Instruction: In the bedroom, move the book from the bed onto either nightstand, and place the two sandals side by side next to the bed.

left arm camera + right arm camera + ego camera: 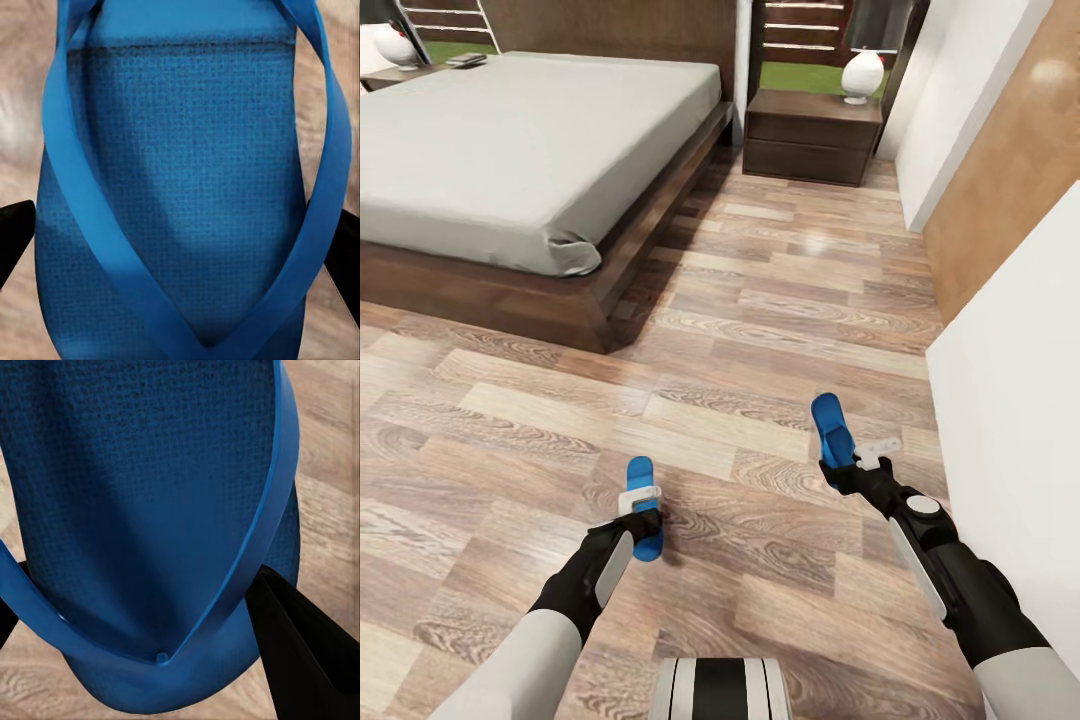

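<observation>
Both bright blue sandals are in my hands over the plank floor, well short of the bed (510,150). My left gripper (643,518) is shut on one sandal (643,478), whose sole and straps (187,187) sit between black fingers (11,240). My right gripper (840,462) is shut on the other sandal (828,425), seen close up (142,510) beside a black finger (300,652). A small dark flat thing, likely the book (465,60), lies at the bed's far corner; I cannot tell whether it rests on the mattress or on the left nightstand (400,75).
A dark brown nightstand (810,140) with a white lamp (862,75) stands right of the bed. Open floor (760,300) lies between the bed's dark frame (510,305) and the white wall (1010,400) close on my right.
</observation>
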Tool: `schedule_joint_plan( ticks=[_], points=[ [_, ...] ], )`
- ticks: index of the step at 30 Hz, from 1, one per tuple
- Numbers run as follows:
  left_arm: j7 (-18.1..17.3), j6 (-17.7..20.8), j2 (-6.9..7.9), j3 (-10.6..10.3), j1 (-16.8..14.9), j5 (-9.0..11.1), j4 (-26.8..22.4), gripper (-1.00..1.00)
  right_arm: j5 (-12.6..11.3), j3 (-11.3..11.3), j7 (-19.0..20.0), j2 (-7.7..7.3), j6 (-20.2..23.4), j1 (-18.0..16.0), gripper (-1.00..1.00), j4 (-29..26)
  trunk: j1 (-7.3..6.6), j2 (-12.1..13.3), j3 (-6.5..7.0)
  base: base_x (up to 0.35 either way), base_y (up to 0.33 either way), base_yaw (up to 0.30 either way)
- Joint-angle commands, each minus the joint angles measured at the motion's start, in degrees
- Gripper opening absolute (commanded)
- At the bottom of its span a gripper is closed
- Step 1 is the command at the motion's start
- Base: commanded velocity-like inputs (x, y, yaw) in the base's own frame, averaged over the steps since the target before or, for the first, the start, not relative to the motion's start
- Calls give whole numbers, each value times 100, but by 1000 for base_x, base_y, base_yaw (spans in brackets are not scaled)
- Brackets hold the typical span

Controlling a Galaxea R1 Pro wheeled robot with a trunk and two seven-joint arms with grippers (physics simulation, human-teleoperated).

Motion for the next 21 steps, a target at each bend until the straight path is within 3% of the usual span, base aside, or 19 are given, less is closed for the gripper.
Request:
schedule_joint_plan(
  ticks=[1, 21],
  points=[
    [24, 27, -3, 10, 0, 61, -10, -100, -45, 8, -10, -5, 32, -2, -100, -9, -3, 0, 19, 0, 0, 0],
    [23, 26, -2, 10, 1, 61, -10, -100, -49, 8, 0, -13, 26, -2, -100, -26, -55, 27, 462, 0, 0, -24]
  ],
)
